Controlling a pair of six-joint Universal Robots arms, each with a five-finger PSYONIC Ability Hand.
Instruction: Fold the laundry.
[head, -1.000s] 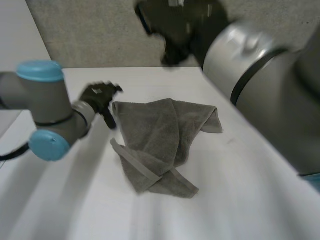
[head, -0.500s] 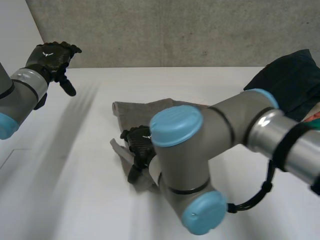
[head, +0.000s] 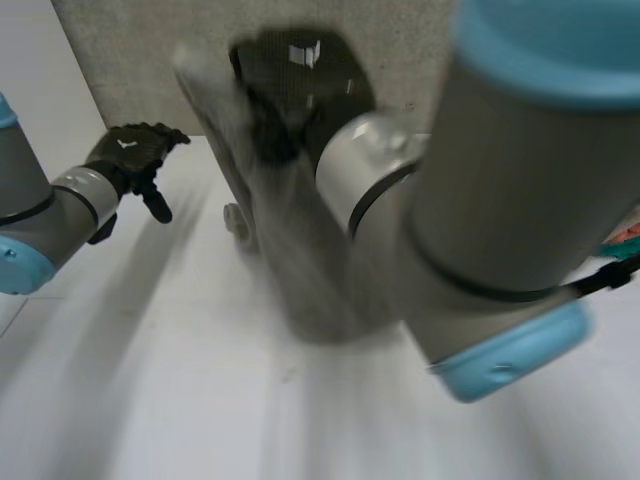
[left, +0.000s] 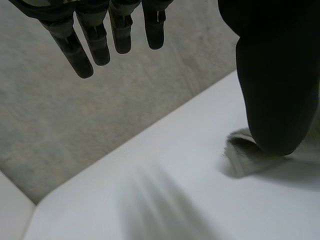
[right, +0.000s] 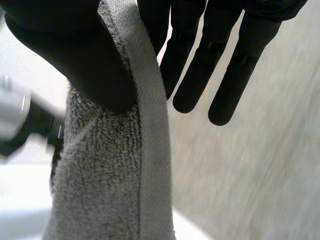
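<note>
The grey towel (head: 300, 260) hangs stretched in the air over the white table (head: 150, 390), its lower end near the tabletop. My right hand (head: 290, 90) holds its top, high up at the back. In the right wrist view the thumb and one finger pinch the towel's hemmed edge (right: 150, 150), and the other fingers (right: 225, 65) stay straight beside it. My left hand (head: 135, 150) hovers open over the table's far left, apart from the towel. Its straight fingers (left: 95, 35) hold nothing, and a bit of towel (left: 245, 155) lies beyond its thumb.
My right arm (head: 500, 200) stands large across the middle and right of the head view, hiding much of the table. A grey wall (head: 130, 60) runs behind the table. A colourful item (head: 625, 240) peeks out at the far right.
My right hand, down on the crumpled towel half a second ago, has pinched it and swung it up high. My left hand has shifted slightly down and toward the middle.
</note>
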